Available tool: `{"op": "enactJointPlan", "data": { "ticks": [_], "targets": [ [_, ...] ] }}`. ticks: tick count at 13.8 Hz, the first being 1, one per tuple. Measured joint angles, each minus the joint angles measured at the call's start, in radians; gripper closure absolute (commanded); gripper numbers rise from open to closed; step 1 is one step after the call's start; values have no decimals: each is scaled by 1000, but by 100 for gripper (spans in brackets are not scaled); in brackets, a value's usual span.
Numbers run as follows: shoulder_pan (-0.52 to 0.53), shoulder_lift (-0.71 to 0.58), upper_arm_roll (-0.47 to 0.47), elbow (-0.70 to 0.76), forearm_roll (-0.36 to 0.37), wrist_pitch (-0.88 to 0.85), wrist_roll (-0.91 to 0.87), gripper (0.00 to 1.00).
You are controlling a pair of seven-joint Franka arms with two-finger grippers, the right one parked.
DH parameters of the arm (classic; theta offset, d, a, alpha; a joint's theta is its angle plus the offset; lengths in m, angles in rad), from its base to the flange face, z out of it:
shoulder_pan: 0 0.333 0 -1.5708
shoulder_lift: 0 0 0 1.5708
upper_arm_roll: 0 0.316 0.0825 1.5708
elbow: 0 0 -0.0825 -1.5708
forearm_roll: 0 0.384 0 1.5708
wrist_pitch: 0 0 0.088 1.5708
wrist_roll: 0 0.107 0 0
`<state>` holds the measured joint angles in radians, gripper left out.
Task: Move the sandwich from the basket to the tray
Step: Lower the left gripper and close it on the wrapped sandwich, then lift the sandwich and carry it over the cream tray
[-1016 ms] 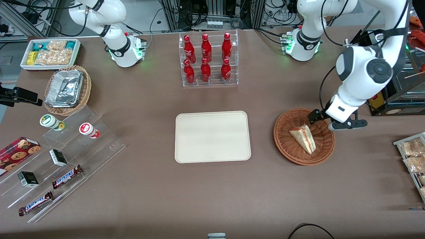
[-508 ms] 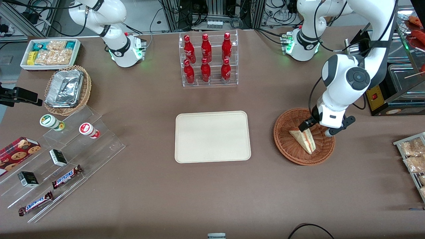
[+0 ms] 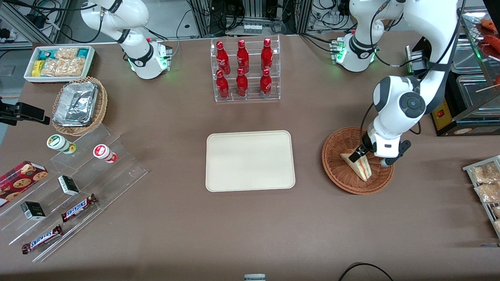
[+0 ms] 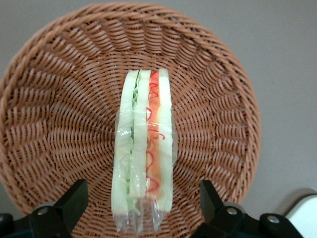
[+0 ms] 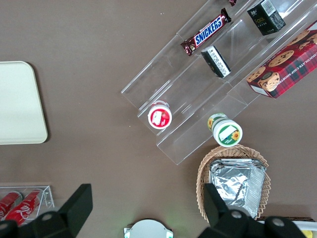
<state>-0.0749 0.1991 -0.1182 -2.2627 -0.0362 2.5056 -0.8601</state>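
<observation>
The sandwich (image 3: pixel 360 166), a plastic-wrapped wedge of white bread with green and red-orange filling, lies in the round reddish-brown wicker basket (image 3: pixel 336 168) toward the working arm's end of the table. It also shows in the left wrist view (image 4: pixel 144 158), in the basket (image 4: pixel 59 114). My left gripper (image 3: pixel 361 155) is open, low over the basket, its fingers (image 4: pixel 74 201) still above the sandwich without touching it. The cream tray (image 3: pixel 250 160) lies flat beside the basket and holds nothing.
A clear rack of red bottles (image 3: pixel 244 70) stands farther from the front camera than the tray. Snack packets on a rack (image 3: pixel 486 183) lie at the working arm's end. Clear shelves with candy bars (image 3: pixel 74 183) and a tan basket of foil containers (image 3: pixel 80 105) lie toward the parked arm's end.
My left gripper has come down and in from the basket's rim to over the sandwich. The sandwich has not moved.
</observation>
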Motion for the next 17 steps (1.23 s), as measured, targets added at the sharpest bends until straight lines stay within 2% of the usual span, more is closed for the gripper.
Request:
{"op": "enactJointPlan", "data": {
  "ticks": [1,2,3,4,6,9,11,17],
  "targets": [
    [0,16,0,0,0,16,-3,0],
    [0,30,0,0,0,28,-7,10],
    [0,40,0,1,0,35,-11,45],
    [0,48,0,1,0,39,-13,99],
    [0,53,1,2,19,44,-13,100],
    [0,51,1,9,95,43,-14,100],
    [0,44,0,40,106,5,-11,100],
    [-92,38,-13,298,112,-353,40,100]
  ]
}}
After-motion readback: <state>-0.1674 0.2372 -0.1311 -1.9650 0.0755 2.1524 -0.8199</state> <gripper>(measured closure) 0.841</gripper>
